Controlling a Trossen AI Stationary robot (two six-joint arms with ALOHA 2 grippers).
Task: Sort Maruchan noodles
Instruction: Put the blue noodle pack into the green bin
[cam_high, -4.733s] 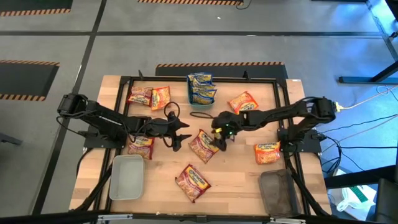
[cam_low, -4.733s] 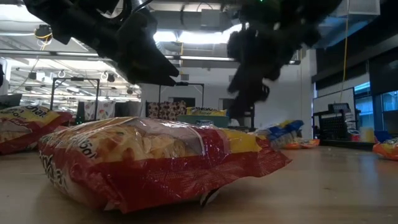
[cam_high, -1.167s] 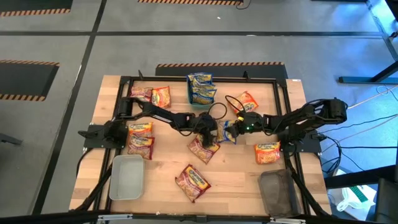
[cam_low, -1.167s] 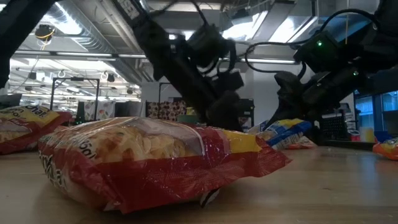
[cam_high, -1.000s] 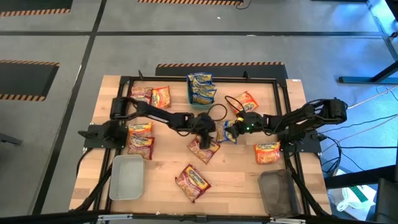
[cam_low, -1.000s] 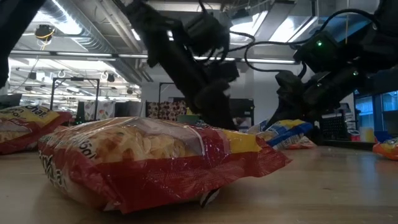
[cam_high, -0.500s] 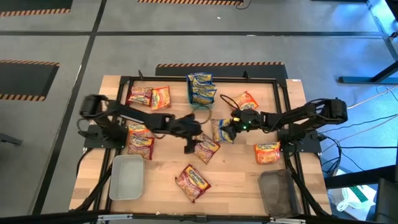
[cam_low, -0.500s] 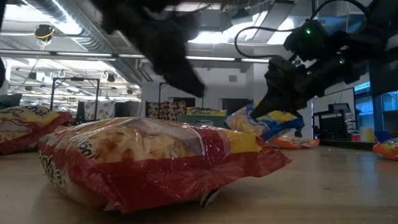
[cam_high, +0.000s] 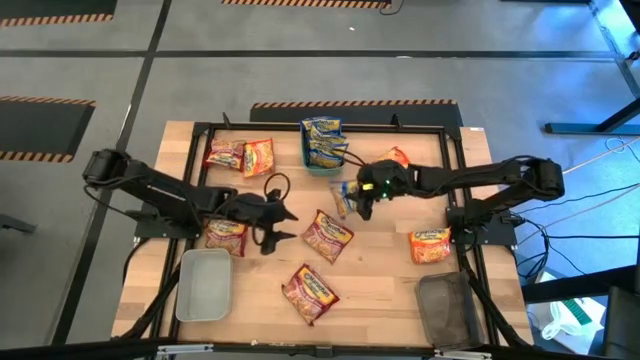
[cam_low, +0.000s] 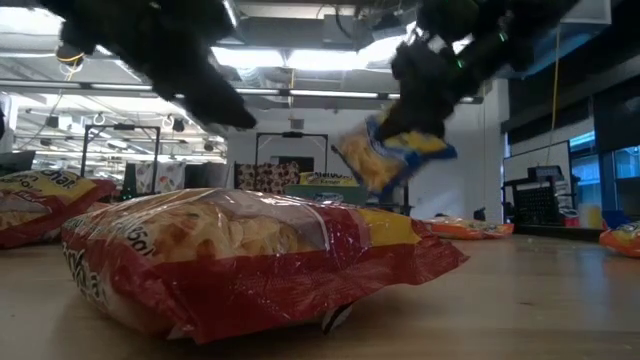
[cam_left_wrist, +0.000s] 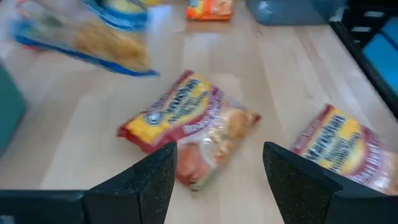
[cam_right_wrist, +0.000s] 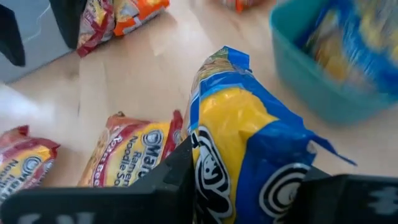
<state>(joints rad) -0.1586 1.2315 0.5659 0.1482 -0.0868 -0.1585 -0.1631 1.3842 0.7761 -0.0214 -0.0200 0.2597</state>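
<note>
The Maruchan noodles lie scattered over the wooden table (cam_high: 390, 290). Red packets (cam_high: 328, 237) (cam_high: 310, 292) lie flat in the middle and near side, and orange ones (cam_high: 430, 245) (cam_high: 258, 157) toward the right and far left. My right gripper (cam_high: 352, 196) is shut on a blue-and-yellow packet (cam_high: 343, 199) just near of the teal tray (cam_high: 322, 150), which holds more blue packets. My left gripper (cam_high: 277, 226) hangs open left of the middle red packet (cam_left_wrist: 189, 127), above the table, touching nothing. My right gripper pinches the blue-and-yellow packet between its two fingers at the end nearest the wrist (cam_right_wrist: 214, 186). The fingers slant down at it from the table's right. The packet is lifted clear of the table and tilted, its free end (cam_low: 352, 152) lowest.
A grey tray (cam_high: 205, 285) stands at the near left and a dark tray (cam_high: 445, 310) at the near right. More red packets (cam_high: 227, 235) (cam_high: 225, 153) lie along the left side, and an orange one (cam_high: 398, 156) behind my right arm. A black frame (cam_high: 330, 127) edges the table.
My left gripper has drawn back from the middle red packet toward the table's left edge and risen, still open. My right gripper has rolled and lifted the blue-and-yellow packet clear of the table, carrying it toward the teal tray. The red packet has stayed where it was.
</note>
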